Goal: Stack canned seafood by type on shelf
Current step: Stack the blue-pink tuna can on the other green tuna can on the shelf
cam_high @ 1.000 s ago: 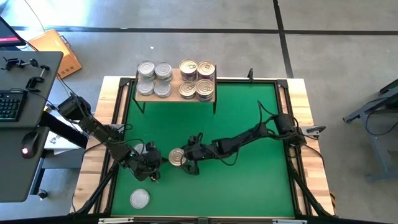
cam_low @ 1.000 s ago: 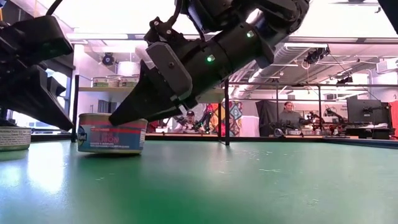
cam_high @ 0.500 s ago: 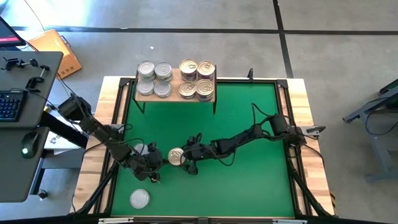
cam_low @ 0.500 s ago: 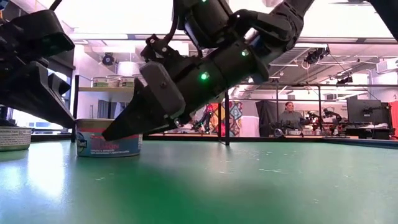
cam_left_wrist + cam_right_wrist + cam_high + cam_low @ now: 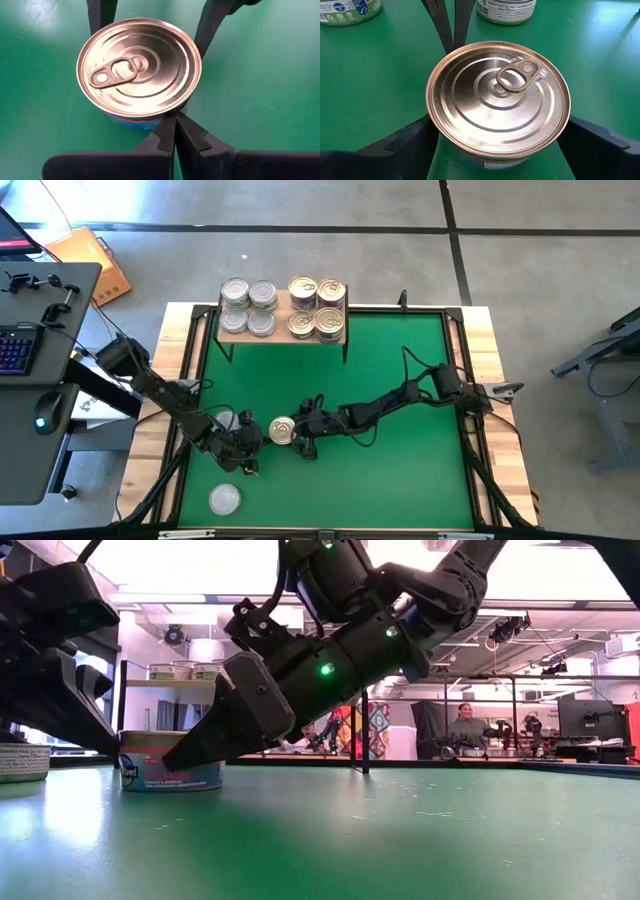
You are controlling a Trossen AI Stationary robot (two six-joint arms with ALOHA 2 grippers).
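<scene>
Here, round gold pull-tab tin (image 5: 497, 100) between spread right gripper (image 5: 296, 434), left gripper (image 5: 175, 132) closed.

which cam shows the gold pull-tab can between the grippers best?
Right wrist view: the gold can fills the frame, tab and rim clear, with the right gripper straddling it. Left wrist view shows its lid too. Low view shows only its label side; high view, a small disc.

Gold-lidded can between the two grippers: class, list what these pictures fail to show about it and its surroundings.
- Gold-lidded can: the right gripper straddles it; contact with the right gripper's fingers is hidden under its rim.
- Its label, low view: too blurred to read.
- Shelf, high view: cans cover it; stack heights unclear.
- Left gripper: shut beside the can; touching unclear.
</scene>
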